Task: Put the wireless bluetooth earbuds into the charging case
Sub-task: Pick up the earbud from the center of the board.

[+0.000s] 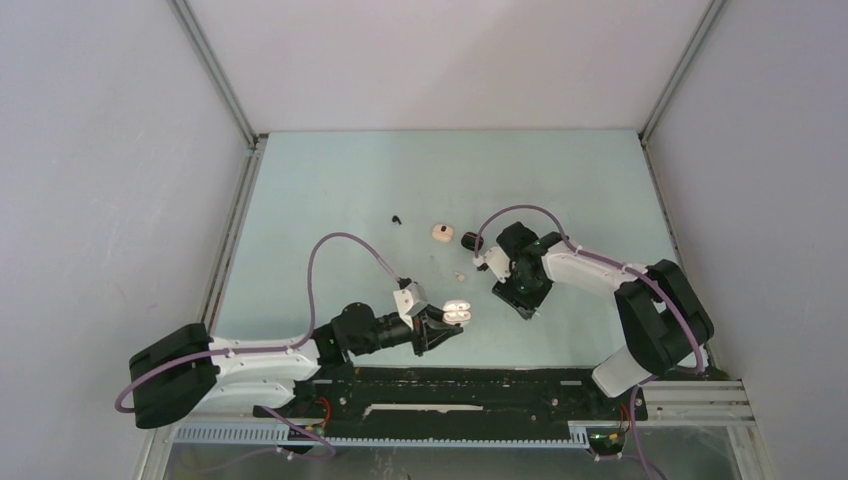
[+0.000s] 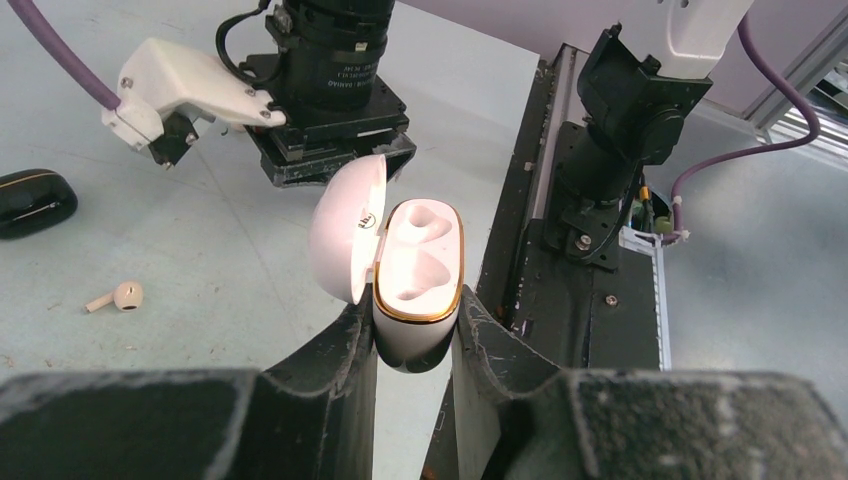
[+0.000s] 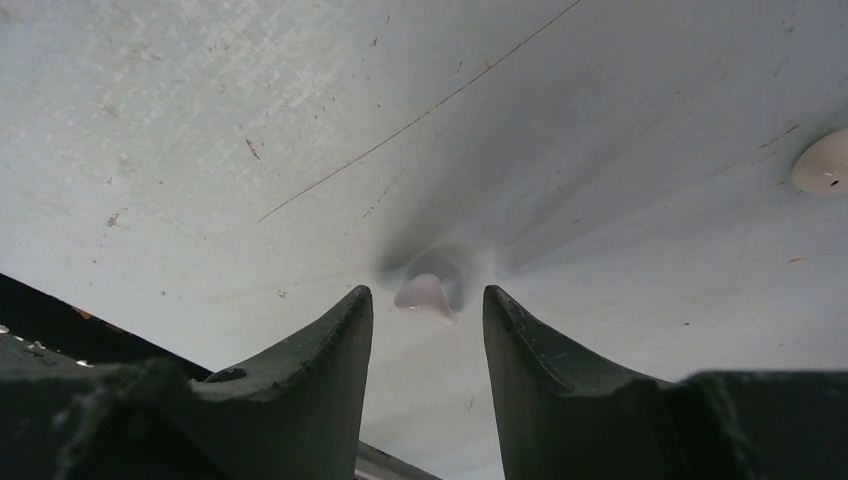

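Note:
My left gripper (image 1: 443, 326) (image 2: 412, 335) is shut on an open white charging case (image 1: 457, 313) (image 2: 418, 275) with a gold rim. Its lid (image 2: 348, 225) is swung to the left and both sockets are empty. My right gripper (image 1: 520, 287) (image 3: 428, 297) points down at the table with its jaws open. A small pinkish-white earbud (image 3: 422, 296) lies on the table between its fingertips, untouched. A beige earbud (image 1: 459, 276) (image 2: 120, 296) lies between the two grippers. A tiny black earbud (image 1: 397, 218) lies farther back.
A pink rounded case (image 1: 439, 232) and a black case (image 1: 470, 240) (image 2: 35, 200) lie just behind the right gripper. A pale rounded thing (image 3: 825, 163) is cut off at the right wrist view's right edge. The black base rail (image 1: 450, 385) runs along the near edge.

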